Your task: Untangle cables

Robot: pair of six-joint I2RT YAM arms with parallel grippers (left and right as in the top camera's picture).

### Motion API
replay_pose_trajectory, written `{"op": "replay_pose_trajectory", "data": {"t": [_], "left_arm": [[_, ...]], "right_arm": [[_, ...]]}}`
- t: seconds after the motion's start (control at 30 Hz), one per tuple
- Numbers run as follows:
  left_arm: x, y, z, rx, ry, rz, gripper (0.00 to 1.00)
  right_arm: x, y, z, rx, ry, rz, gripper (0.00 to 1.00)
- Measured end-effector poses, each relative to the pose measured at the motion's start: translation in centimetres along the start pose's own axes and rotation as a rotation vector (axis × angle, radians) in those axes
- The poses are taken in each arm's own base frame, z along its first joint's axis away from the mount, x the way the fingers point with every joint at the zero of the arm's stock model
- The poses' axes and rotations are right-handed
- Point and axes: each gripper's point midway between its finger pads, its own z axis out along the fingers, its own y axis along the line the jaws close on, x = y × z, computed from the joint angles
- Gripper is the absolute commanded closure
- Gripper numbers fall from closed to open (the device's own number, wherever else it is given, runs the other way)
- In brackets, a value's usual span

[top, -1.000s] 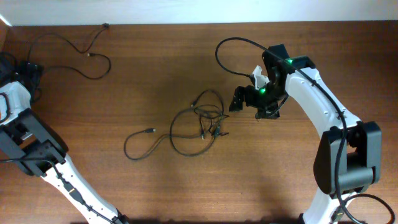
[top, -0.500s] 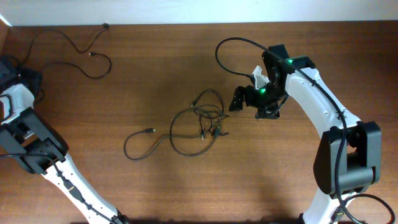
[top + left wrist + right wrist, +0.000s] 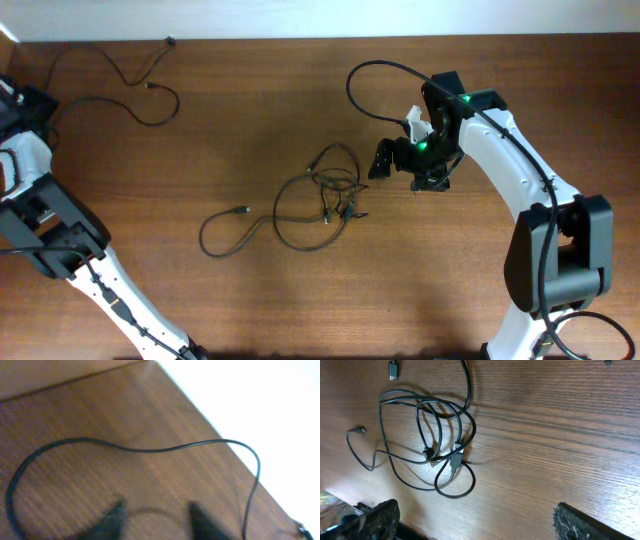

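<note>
A bunch of thin black cables [image 3: 325,193] lies tangled in loops at the table's middle, with one tail running left to a plug [image 3: 240,210]. In the right wrist view the tangle [image 3: 455,461] lies ahead of the fingers, its plug ends in the middle. My right gripper [image 3: 403,168] hovers just right of the tangle; it [image 3: 475,522] is wide open and empty. A separate loose cable [image 3: 149,87] lies at the far left. My left gripper [image 3: 35,103] is beside it; it [image 3: 157,522] is open and empty, with that cable [image 3: 150,450] curving ahead of it.
The table's far edge [image 3: 300,40] meets a white wall. A thick black arm cable [image 3: 352,85] loops off my right arm above the table. In the left wrist view the table edge [image 3: 210,425] runs diagonally beside the loose cable.
My left wrist has shifted toward the table's far edge. The right arm and the tangle have not moved.
</note>
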Motion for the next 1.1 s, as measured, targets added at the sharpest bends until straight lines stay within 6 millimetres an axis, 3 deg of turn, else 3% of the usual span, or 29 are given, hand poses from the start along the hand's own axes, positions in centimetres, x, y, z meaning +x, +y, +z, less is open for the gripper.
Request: {"op": "replay_pose_trajectory", "data": {"t": [0.07,0.23,0.3,0.57,0.73,0.83,0.93,1.1], "left_arm": [[0.6,0.1,-0.2,-0.006,0.039,-0.009,0.48],[3.3,1.1,-0.5,-0.035,0.156,0.096,0.35],[4.0,1.8,-1.1,-0.042,0.210,0.237,0.30],[6.2,4.7,-3.2,-0.156,0.412,0.792,0.30],[5.2,4.2,-2.7,-0.175,0.389,1.002,0.37],[3.8,4.0,-2.3,-0.189,0.338,1.057,0.31],[3.0,3.8,-2.1,-0.195,0.308,1.105,0.31],[2.9,3.7,-2.1,-0.187,0.310,1.156,0.30]], "right_arm": [[-0.1,0.0,0.0,-0.001,-0.003,-0.002,0.01],[-0.1,0.0,0.0,-0.001,-0.003,-0.002,0.01],[-0.1,0.0,0.0,-0.001,-0.003,-0.001,0.01],[-0.7,0.1,0.0,-0.001,-0.027,-0.013,0.01],[-0.7,0.0,0.0,0.001,-0.028,-0.014,0.01],[-0.7,0.0,0.0,0.004,-0.028,-0.014,0.01],[-0.7,0.0,0.0,0.004,-0.028,-0.014,0.01],[-0.5,-0.1,0.0,0.006,-0.022,-0.006,0.01]]}}
